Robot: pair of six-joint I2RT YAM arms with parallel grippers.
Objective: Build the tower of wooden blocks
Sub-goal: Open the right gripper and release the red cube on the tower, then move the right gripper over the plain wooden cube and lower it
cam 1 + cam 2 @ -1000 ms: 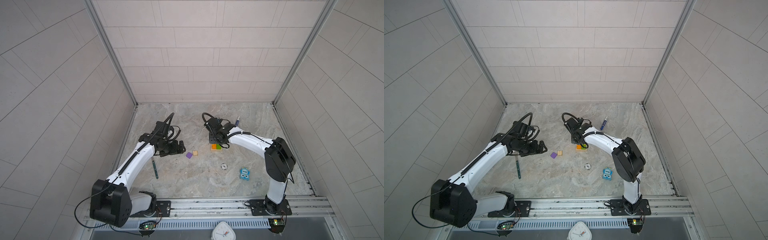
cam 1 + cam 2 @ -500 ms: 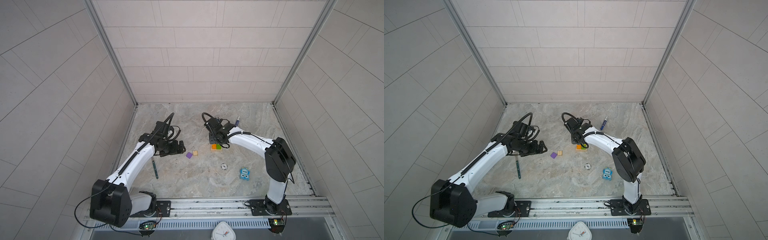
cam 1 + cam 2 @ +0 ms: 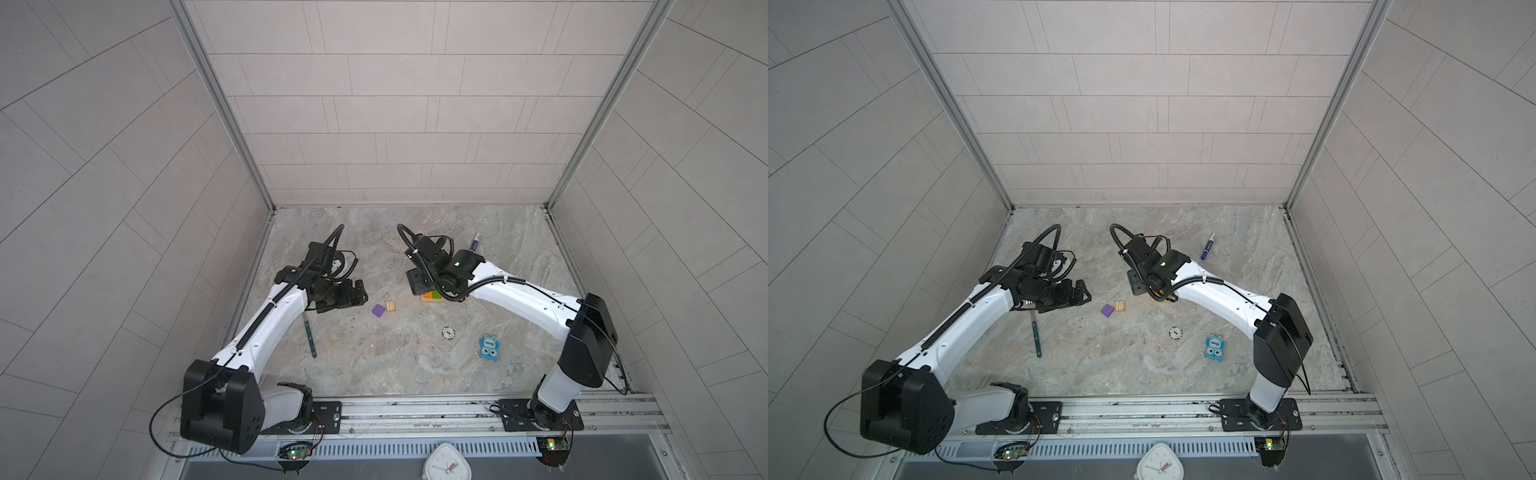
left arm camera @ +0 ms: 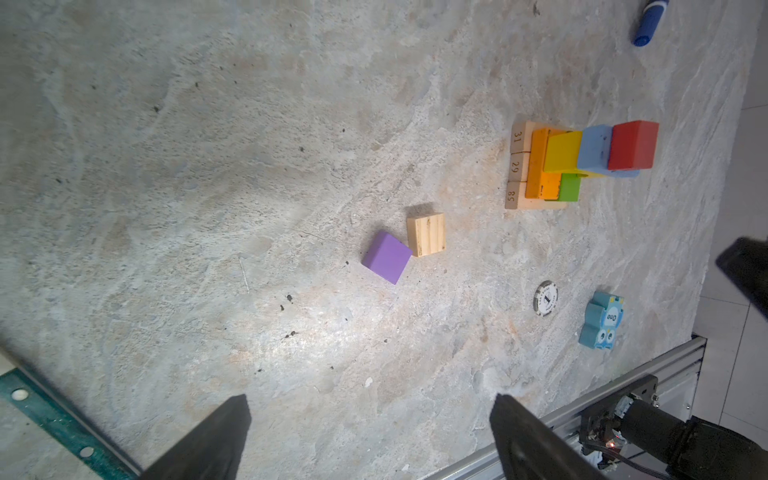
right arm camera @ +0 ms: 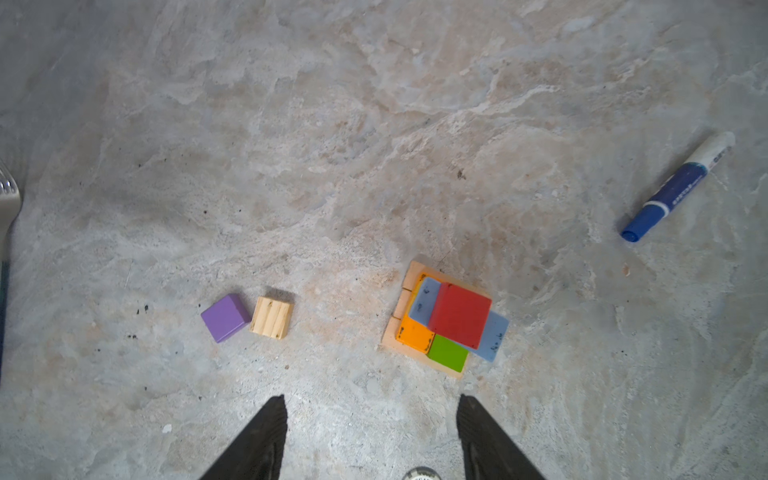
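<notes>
The tower (image 5: pixel 446 353) is seen mid-table, capped by the red cube (image 5: pixel 459 314). The purple cube (image 5: pixel 225 318) and striped cube (image 5: pixel 271 317) lie just beside each other, apart from it. One cube is best gripped squarely across flat faces, the neighbour left undisturbed. The left gripper (image 4: pixel 369 399) and right gripper (image 5: pixel 372 398) are spread, empty.

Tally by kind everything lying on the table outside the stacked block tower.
Loose wooden cubes: 2 (purple cube, striped natural cube)
Blue marker pen: 1
Round black-and-white chip: 1
Blue cartoon-eyed toy: 1
Long green-handled utensil: 1
Total: 6
</notes>
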